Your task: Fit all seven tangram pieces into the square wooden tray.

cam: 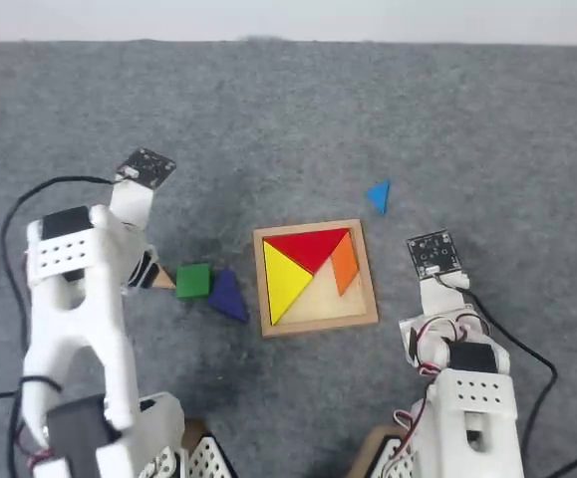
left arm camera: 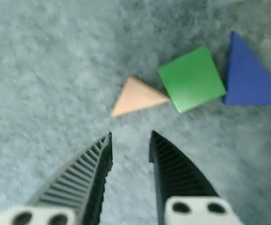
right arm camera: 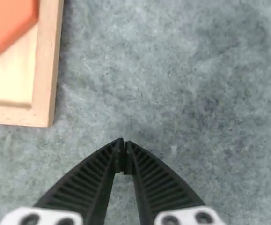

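Three pieces sit in the tray [cam: 323, 321]: the red triangle [cam: 308, 247], the yellow triangle [cam: 283, 279] and the orange piece [cam: 345, 267], which leaves bare floor toward its 5 o'clock corner. Four lie out on the tabletop [cam: 268, 129]. At the tray's 9 o'clock is a row made up of the tan triangle [left arm camera: 135, 97], the green square [left arm camera: 191, 78] and the dark blue triangle [left arm camera: 247, 79]. The light blue triangle [cam: 379, 195] lies alone at the tray's 1 o'clock. The left claw [left arm camera: 131, 136] hangs at the row's 9 o'clock end, its jaws parted narrowly and empty, with the tan triangle just ahead of its tips, so that piece looks like the one to take. One tip of the triangle touches the green square. The jaws should therefore close across the triangle's free sides at the end away from the square, or the square may be dragged along. The opening looks tighter than the triangle is broad, so widening it before descending seems wise. A flat piece on cloth may also tip under a shallow pinch. Open cloth lies all around the row except on the tray side. The carry toward 3 o'clock should rise over the green and blue pieces and clear the raised rim. The right claw [right arm camera: 122, 143] is pressed closed on nothing, near the tray's 4 o'clock corner, close enough to crowd a drop into that bare area.
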### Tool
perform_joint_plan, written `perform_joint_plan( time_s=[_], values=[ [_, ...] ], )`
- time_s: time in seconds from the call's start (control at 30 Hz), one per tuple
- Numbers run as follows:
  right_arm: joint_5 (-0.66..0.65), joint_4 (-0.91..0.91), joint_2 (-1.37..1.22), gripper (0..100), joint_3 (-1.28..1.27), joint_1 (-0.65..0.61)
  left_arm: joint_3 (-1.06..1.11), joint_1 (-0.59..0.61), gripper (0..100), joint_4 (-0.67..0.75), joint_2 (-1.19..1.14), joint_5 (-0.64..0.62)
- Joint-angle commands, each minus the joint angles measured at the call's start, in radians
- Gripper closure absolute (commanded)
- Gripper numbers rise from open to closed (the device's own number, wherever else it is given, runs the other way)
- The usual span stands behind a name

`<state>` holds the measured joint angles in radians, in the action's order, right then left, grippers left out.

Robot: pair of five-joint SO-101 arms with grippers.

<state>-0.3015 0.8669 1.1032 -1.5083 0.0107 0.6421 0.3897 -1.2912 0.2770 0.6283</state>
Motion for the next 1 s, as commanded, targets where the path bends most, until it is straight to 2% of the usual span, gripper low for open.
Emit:
perform_joint_plan(
  time_s=[0.0, 0.13, 0.27, 0.6, 0.97],
  values=[
    [-0.017, -0.001, 0.024, 98.9, 0.006, -0.002, -0.015, -0.012, 85, 0.101, -0.078, 0.121],
    [-0.018, -0.001, 0.024, 98.9, 0.006, -0.002, -0.015, -0.009, 85, 0.215, -0.18, 0.207],
    [-0.023, -0.001, 0.024, 98.9, 0.006, -0.004, -0.015, -0.012, 85, 0.255, -0.239, 0.265],
    [-0.025, -0.001, 0.024, 98.9, 0.006, -0.004, -0.016, -0.018, 81, 0.269, -0.361, 0.353],
    [-0.025, -0.001, 0.024, 98.9, 0.006, -0.004, -0.025, -0.124, 81, 0.195, -0.394, 0.4]
  ],
)
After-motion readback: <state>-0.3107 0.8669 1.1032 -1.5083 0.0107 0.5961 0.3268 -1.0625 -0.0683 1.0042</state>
